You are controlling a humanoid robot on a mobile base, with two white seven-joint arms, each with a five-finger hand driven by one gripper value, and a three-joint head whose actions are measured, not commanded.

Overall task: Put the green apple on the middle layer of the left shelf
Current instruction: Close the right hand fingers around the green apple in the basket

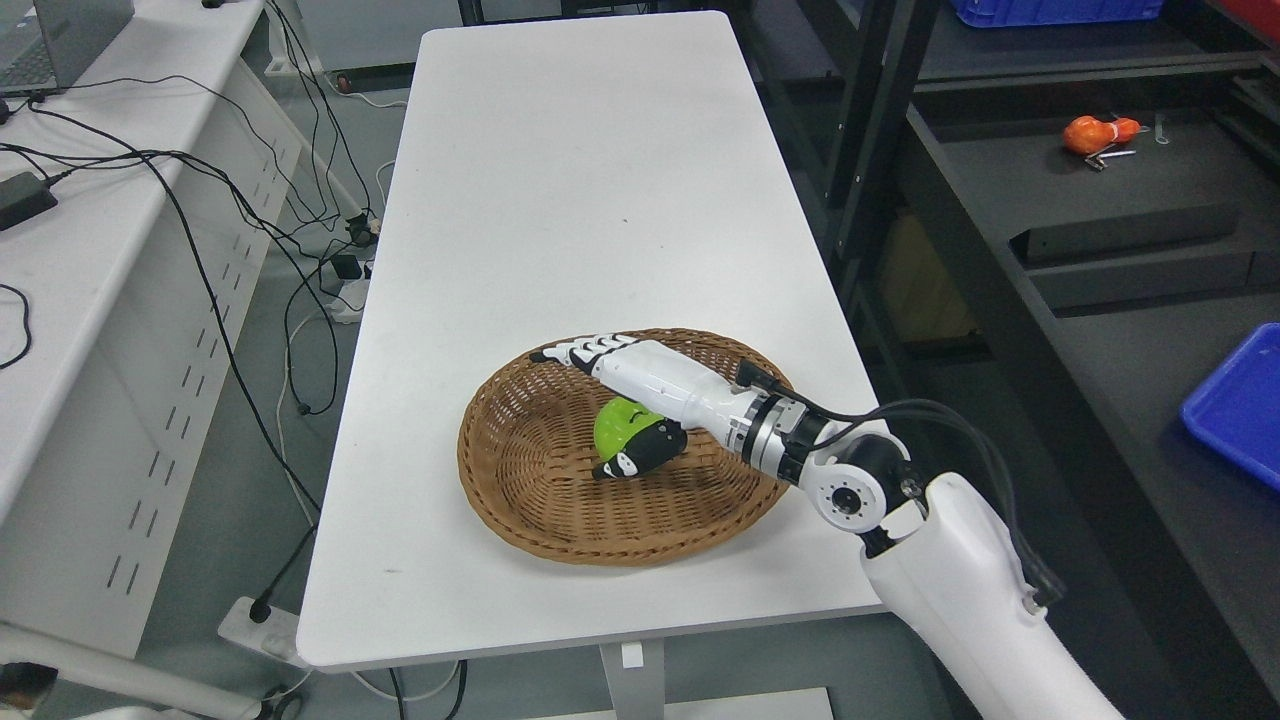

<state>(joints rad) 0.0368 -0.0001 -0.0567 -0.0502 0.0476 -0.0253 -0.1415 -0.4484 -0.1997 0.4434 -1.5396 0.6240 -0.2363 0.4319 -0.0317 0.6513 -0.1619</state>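
The right arm enters from the lower right corner and reaches up and to the left over the wicker basket [520, 500]. The right robot hand [625, 400] lies low inside the basket with the palm turned down. Its four fingers [580, 352] are stretched out almost straight toward the far rim, and the black-tipped thumb [640, 452] passes across the near side of the green apple [618, 424]. The apple sits in the basket between thumb and palm and touches them, but the fingers are not curled around it, so the robot hand is released and not yet grasping. Black cables run along the wrist to the forearm.

The basket stands on the near part of a long white counter [570, 180], near its right edge. To the left is a second white table [110, 230] with many black cables [230, 300] hanging to the floor. To the right stands a dark shelf [1100, 200], with an orange object [1095, 133] on it and a blue bin [1240, 405] at the edge.
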